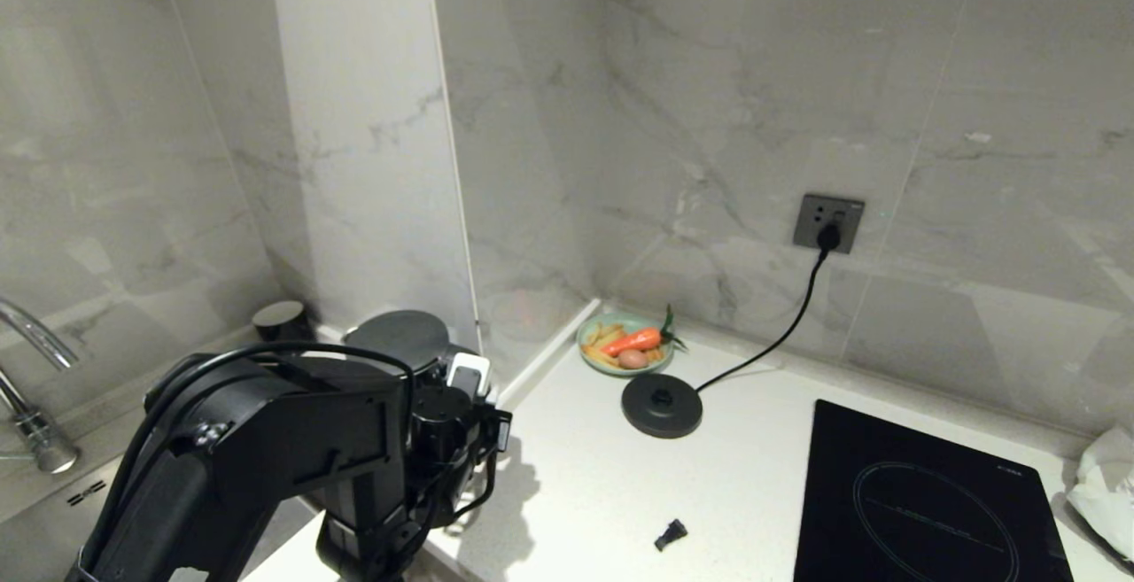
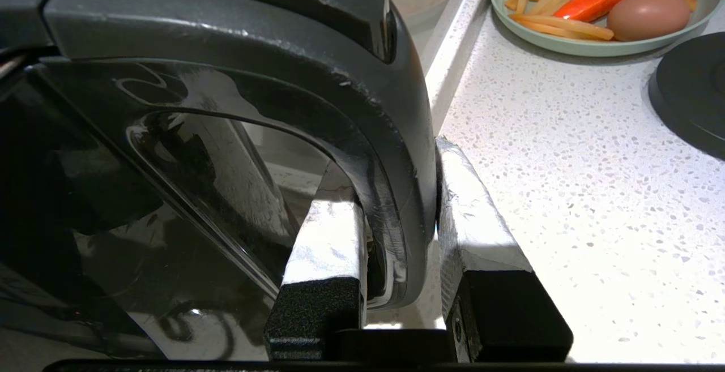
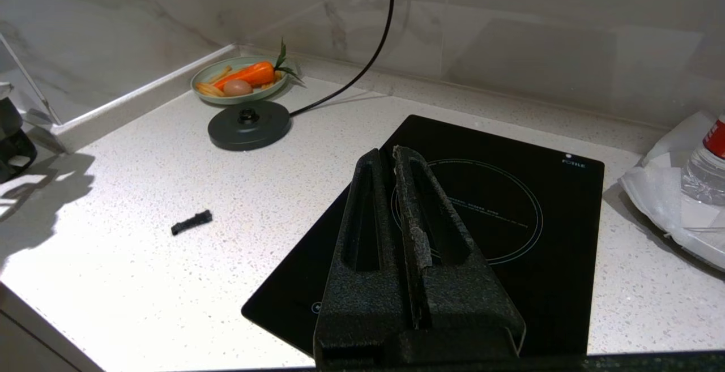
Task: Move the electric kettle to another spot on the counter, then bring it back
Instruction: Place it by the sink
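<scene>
The electric kettle (image 1: 396, 337), glossy black with a flat matte lid, is at the left end of the counter (image 1: 602, 493), close to the wall pillar and off its base disc (image 1: 661, 405). My left gripper (image 2: 391, 168) is shut on the kettle's loop handle (image 2: 396, 134): one taped finger (image 2: 328, 236) sits inside the loop, the other (image 2: 476, 213) outside. In the head view my left arm hides most of the kettle body. My right gripper (image 3: 386, 154) hangs shut and empty over the hob, outside the head view.
A green plate (image 1: 625, 345) of carrot, egg and fries sits in the back corner beside the corded base. A black induction hob (image 1: 921, 502) lies to the right, with a plastic bag (image 1: 1103, 485) beyond it. A small black piece (image 1: 671, 533) lies near the front. A black cup (image 1: 282, 321) and a faucet (image 1: 35, 360) are to the left.
</scene>
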